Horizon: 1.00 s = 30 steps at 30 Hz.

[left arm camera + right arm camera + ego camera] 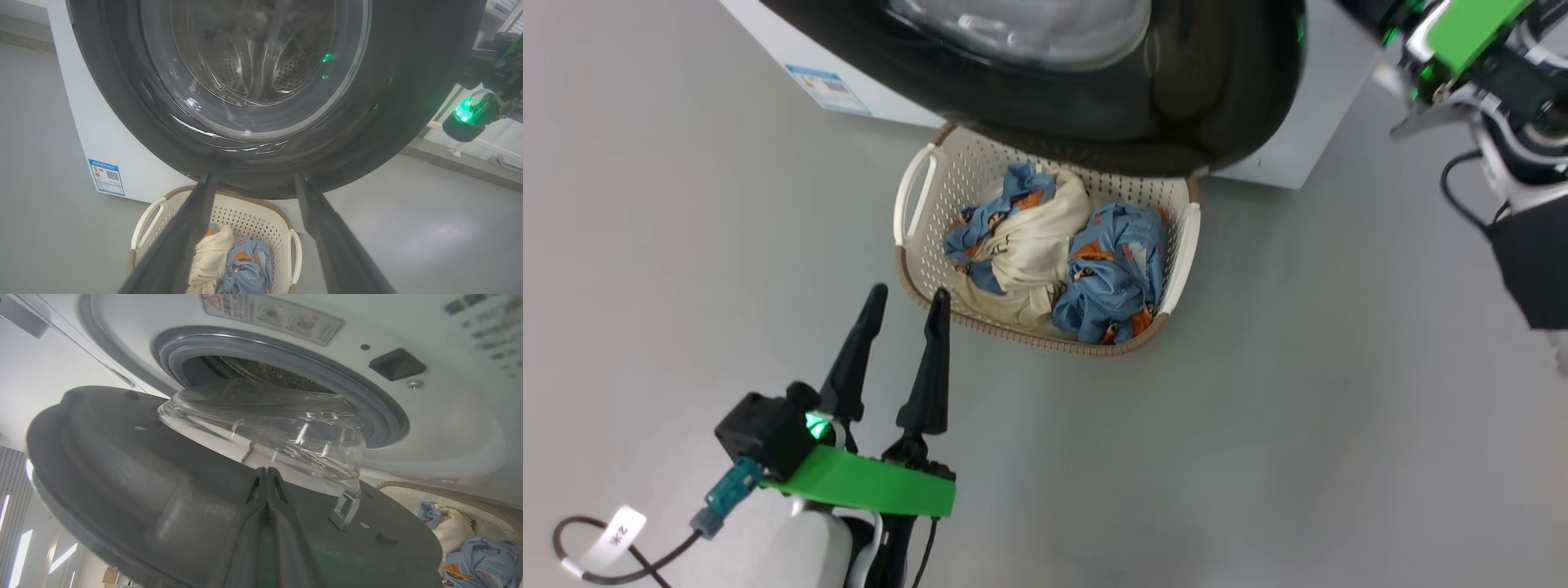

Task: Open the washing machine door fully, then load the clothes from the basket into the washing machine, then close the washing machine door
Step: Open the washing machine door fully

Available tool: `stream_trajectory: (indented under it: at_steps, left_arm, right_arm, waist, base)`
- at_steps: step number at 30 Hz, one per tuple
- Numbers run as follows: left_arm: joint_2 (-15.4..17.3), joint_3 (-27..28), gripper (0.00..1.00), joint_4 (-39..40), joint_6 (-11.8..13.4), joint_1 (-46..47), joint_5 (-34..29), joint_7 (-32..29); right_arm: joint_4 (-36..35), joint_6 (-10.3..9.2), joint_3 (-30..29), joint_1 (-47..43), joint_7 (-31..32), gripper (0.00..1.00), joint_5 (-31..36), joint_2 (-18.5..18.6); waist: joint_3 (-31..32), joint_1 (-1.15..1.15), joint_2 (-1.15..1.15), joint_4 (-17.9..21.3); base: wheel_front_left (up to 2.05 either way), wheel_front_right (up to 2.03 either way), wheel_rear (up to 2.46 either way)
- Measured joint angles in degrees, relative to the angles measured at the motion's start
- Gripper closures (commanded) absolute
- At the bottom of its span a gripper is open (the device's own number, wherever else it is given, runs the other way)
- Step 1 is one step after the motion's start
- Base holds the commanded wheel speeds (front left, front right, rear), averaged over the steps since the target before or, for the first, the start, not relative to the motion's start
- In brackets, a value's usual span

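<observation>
Washing machine door [1176,106] is standing partly open, its glass bowl just in front of the gasket [384,416], and is overhanging the far edge of the basket [1045,345]. Basket is sitting on the grey floor [1298,425], just in front of the washing machine [90,122]. Clothes [1045,245] are lying bunched inside it, the cream piece left of centre and blue prints around it. Left claw [909,291] is hovering released and empty at the basket's near left corner. Right claw [267,470] is clenched and empty, pointing along the door's grey inner face beside the latch [346,508]; contact cannot be told.
</observation>
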<state>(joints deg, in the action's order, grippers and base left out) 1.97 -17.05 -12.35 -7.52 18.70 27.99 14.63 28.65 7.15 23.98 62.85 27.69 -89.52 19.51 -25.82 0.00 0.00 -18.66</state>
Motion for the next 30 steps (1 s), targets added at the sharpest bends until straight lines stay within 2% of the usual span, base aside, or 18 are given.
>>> stream_trajectory:
  at_steps: [5, 11, 30]
  left_arm:
    - [0.0, 0.1, 0.00, -0.4, 0.0, -1.6, -0.6, 0.0]
    - [0.0, 0.2, 0.00, -0.5, 0.0, -2.8, -1.2, 0.0]
    - [0.1, 1.0, 0.00, -0.7, 0.0, -7.2, -1.9, 0.0]
  right_arm:
    - [-0.3, 0.00, 1.3, -2.7, 1.2, 1.00, -0.3, -0.9]
    - [-2.2, 0.00, 3.7, -5.9, 3.6, 1.00, -0.6, -3.7]
    - [-6.7, 0.00, 6.0, -16.5, 8.7, 1.00, -2.3, -7.1]
  waist:
    - [2.1, 0.00, 0.00, 0.3]
    - [4.4, 0.00, 0.00, 0.3]
    - [10.8, 0.00, 0.00, -2.7]
  base:
    - [0.00, 0.00, 0.00]
    - [0.00, 0.00, 0.00]
    - [0.00, 0.00, 0.00]
